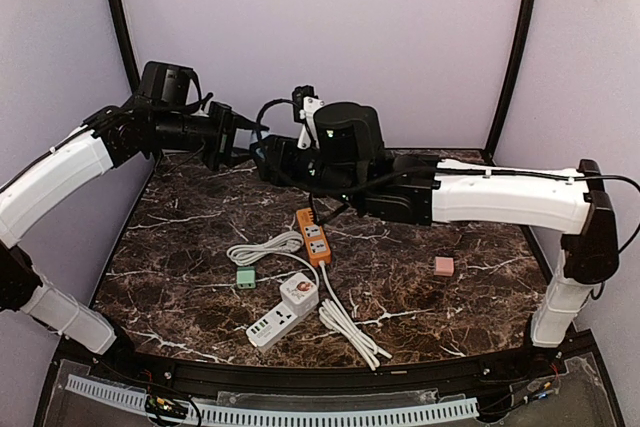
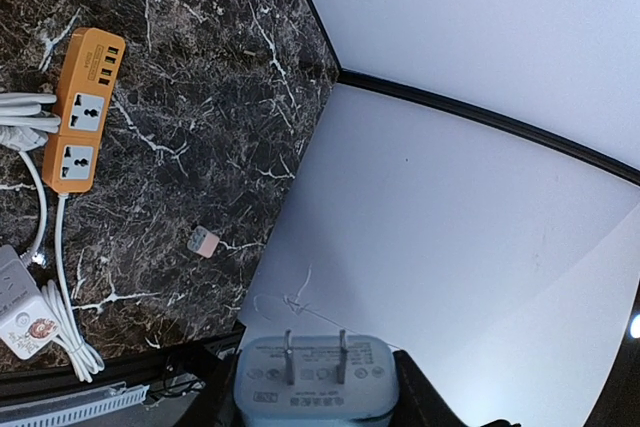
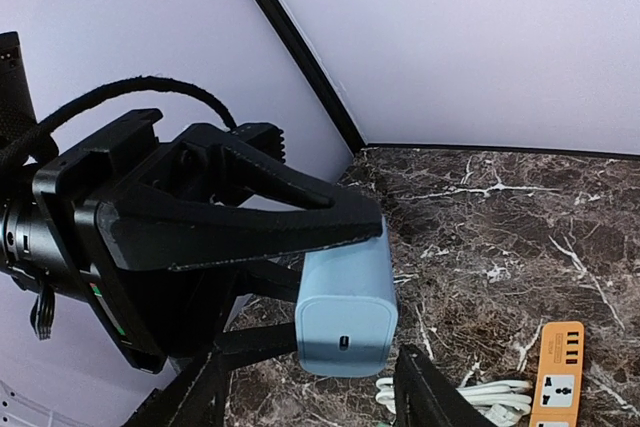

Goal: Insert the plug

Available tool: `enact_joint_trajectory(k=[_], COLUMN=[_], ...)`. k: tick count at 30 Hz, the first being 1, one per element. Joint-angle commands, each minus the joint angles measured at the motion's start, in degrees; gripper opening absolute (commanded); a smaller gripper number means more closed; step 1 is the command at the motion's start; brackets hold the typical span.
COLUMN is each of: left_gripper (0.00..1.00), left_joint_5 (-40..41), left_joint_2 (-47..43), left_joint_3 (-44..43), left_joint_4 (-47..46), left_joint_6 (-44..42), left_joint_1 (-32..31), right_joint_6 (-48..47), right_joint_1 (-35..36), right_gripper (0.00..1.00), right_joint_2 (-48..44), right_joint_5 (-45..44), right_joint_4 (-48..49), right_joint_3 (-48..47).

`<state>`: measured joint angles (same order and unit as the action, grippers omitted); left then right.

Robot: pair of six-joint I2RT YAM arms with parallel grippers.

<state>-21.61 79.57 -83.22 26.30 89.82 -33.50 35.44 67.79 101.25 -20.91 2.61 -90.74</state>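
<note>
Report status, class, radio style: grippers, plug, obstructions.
Left gripper shut on blue plug, held aloft. Right gripper open, close by it. Orange power strip sockets empty, nothing blocking.

A white rectangular plastic power strip [image 1: 268,328] lies on the dark brown, white-veined marble tabletop [image 1: 470,317]. A white square adapter with a small round sticker [image 1: 298,292] sits on the strip's far end. Just beyond the strip to its left rests a small pale green cube [image 1: 245,277]. A bundled white cable [image 1: 350,329] lies just to its right, and a small pink cube [image 1: 443,266] sits well off to its right. Pale lavender walls [image 1: 400,27] stand far behind it.
</note>
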Motion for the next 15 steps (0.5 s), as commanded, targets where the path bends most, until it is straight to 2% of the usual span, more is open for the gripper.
enact_joint_trajectory(k=[1, 15], left_gripper=[0.01, 0.01], left_joint_5=[0.0, -0.4], left_joint_2=[-2.2, -1.9], left_joint_3=[1.9, 2.0], left_joint_4=[-2.1, -2.4], left_joint_6=[0.9, 0.9], left_joint_1=[0.2, 0.2], right_joint_6=[1.2, 1.3], right_joint_1=[-0.7, -2.6], right_gripper=[0.53, 0.45], right_joint_2=[1.1, 5.9], right_joint_5=[0.7, 2.7], right_joint_4=[-0.6, -3.1], right_joint_3=[-2.2, -8.5])
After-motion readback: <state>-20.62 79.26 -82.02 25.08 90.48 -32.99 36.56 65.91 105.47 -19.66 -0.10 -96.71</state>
